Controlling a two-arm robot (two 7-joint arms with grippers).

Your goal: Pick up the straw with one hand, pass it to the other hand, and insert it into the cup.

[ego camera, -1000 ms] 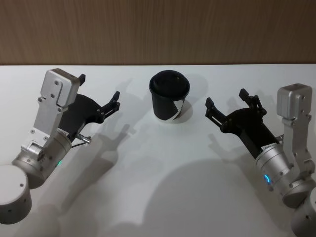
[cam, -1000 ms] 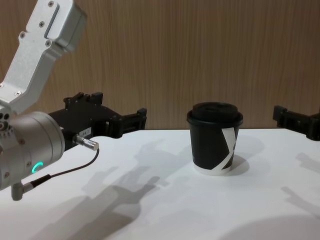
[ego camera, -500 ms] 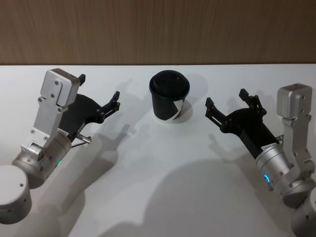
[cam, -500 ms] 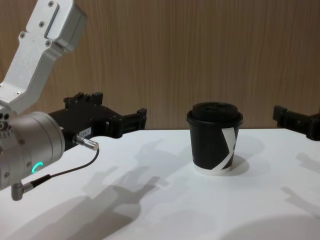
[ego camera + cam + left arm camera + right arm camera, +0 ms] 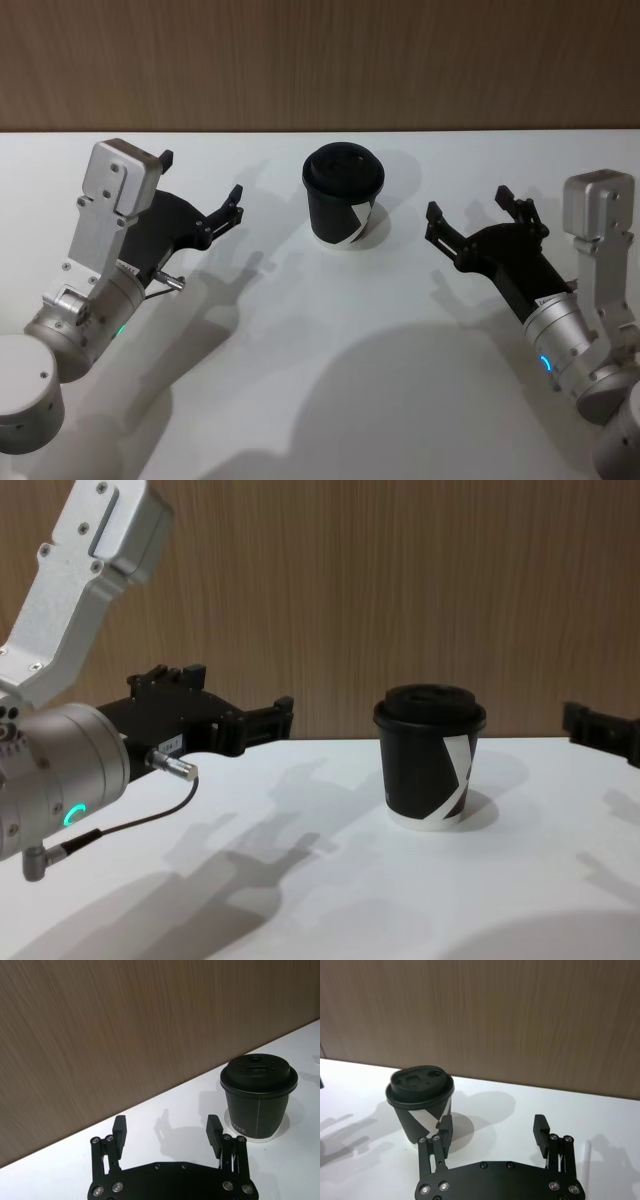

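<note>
On white table [image 5: 330, 380], cup [image 5: 343, 200] stands between gaping left claw [image 5: 200, 175] and right claw [image 5: 468, 203].

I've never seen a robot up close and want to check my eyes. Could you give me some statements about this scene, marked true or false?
The cup stands upright with its lid on. True.
The left gripper is clamped on the cup. False: it is open and empty, off to the cup's left.
The right gripper is open and holds nothing. True.
The table is wooden. False: the table is white; the wood is the wall behind it.
</note>
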